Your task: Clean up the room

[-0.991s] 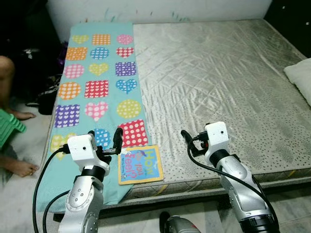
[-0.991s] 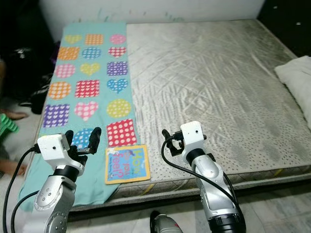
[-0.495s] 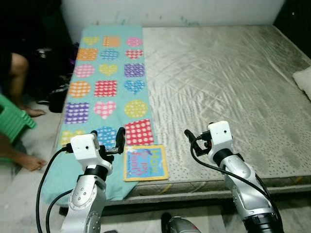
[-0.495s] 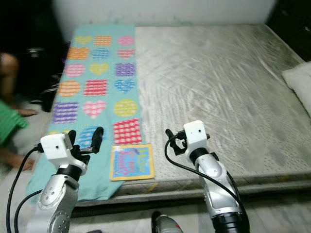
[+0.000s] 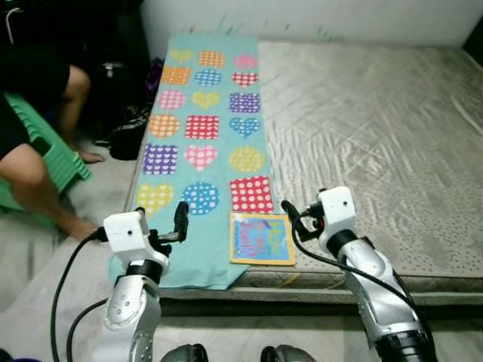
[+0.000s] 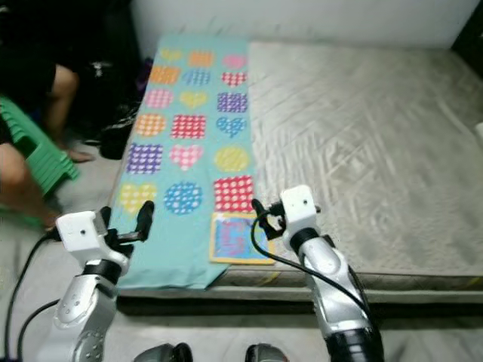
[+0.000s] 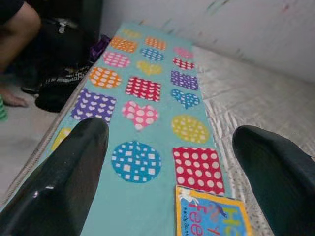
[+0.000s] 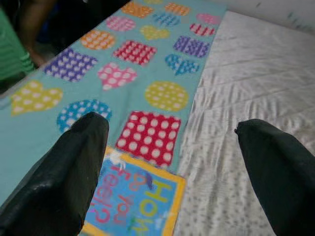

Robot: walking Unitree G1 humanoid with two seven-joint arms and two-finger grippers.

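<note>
The book (image 5: 263,239) lies flat at the bed's (image 5: 377,136) near edge, on the teal mat (image 5: 200,151). Both the left pincer (image 5: 161,221) and right pincer (image 5: 296,221) hover released. Best bring the right one down squarely over the book's edge.

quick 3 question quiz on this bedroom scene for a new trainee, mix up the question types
1. True or false: the picture book lies at the near edge of the mattress, partly on the patterned blanket.
2. Multiple choice: the fingers of the right gripper are (a) shut on the book, (b) open and empty, (c) shut on the blanket.
3. Short answer: on which side of the bed does the person sit on the green stool?

Key
1. True.
2. b. The left gripper is open and empty too.
3. The robot's left, on the floor beside the blanket's edge.
</note>
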